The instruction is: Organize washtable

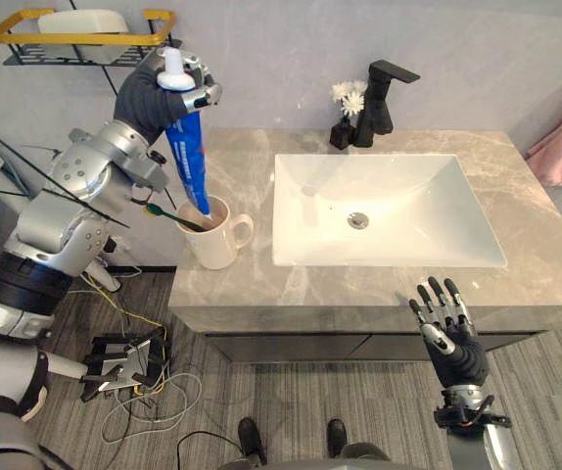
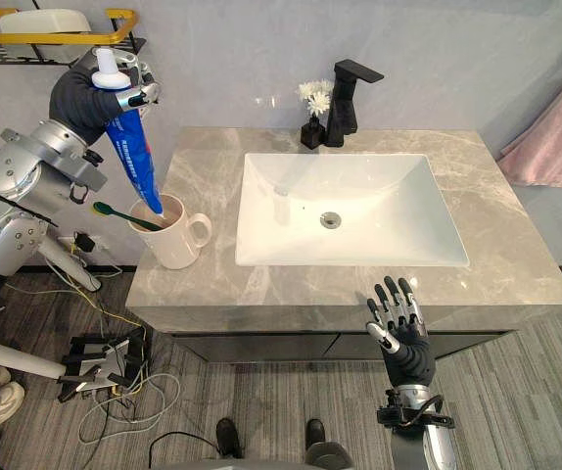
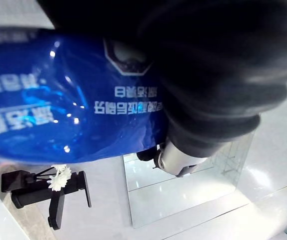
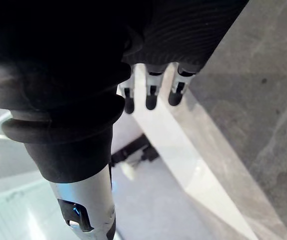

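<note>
Grey marbled washtable top (image 1: 528,217), with white rectangular basin (image 1: 389,186) sunk at centre and black angular faucet (image 1: 379,103) at twelve o'clock, small black vase of white flowers (image 1: 343,122) just beside it. At nine o'clock of basin, white ceramic mug (image 1: 214,245) with green toothbrush (image 1: 163,212) leaning inside. Above mug, blue toothpaste tube (image 1: 188,162), white cap up, lower end in mug's mouth, grasped near top by left hand (image 1: 149,98). Off front edge at five o'clock, right hand (image 1: 457,352), fingers straight and spread, released.
</note>
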Robot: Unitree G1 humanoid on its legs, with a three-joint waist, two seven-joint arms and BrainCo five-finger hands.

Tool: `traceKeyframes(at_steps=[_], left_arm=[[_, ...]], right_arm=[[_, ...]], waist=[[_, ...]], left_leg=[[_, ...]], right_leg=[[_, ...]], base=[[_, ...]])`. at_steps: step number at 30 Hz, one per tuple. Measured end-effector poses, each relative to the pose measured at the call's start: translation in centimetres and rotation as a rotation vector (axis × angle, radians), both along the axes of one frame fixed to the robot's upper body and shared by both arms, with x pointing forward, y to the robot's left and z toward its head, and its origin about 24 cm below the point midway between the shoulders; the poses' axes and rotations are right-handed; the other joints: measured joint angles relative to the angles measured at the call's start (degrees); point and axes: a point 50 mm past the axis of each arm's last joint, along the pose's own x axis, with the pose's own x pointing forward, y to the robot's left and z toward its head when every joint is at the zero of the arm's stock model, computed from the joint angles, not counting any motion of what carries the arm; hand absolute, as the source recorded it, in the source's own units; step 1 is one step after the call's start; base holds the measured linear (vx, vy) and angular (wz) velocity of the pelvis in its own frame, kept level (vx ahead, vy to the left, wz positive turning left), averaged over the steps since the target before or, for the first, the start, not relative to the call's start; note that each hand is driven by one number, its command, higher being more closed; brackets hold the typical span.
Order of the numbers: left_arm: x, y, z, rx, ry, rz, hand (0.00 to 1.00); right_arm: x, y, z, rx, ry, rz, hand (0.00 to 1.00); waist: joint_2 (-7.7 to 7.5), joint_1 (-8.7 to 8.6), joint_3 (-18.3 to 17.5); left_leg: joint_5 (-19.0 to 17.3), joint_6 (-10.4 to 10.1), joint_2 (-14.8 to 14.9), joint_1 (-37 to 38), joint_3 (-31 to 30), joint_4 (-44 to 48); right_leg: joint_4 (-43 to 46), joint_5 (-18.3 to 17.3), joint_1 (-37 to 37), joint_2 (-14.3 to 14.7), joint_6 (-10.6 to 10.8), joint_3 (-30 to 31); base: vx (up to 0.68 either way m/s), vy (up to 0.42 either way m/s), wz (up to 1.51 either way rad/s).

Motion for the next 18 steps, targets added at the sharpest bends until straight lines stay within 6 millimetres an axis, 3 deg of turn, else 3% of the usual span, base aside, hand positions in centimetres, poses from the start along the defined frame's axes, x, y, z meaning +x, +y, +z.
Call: traceKeyframes(at_steps=[9,18], left_arm=[[-0.1,0.0,0.5,-0.038,-0.025,-0.004,1.0],[0.0,0.4,-1.2,-0.065,0.022,0.005,1.0]], right_arm=[[0.0,0.0,0.2,-0.002,-0.011,0.001,0.0],[0.0,-0.1,0.3,-0.004,-0.013,-0.001,0.0]], waist=[[-0.22,0.06,0.8],[-0.25,0.01,1.7]], left_leg=[[0.0,0.0,0.0,0.0,0.1,0.0],[0.0,0.0,0.1,0.0,0.5,0.0]], right_leg=[[0.1,0.0,-0.1,0.0,0.0,0.1],[0.1,0.1,-0.1,0.0,0.0,0.4]], base=[[0.0,0.0,0.0],[0.0,0.0,-0.01]])
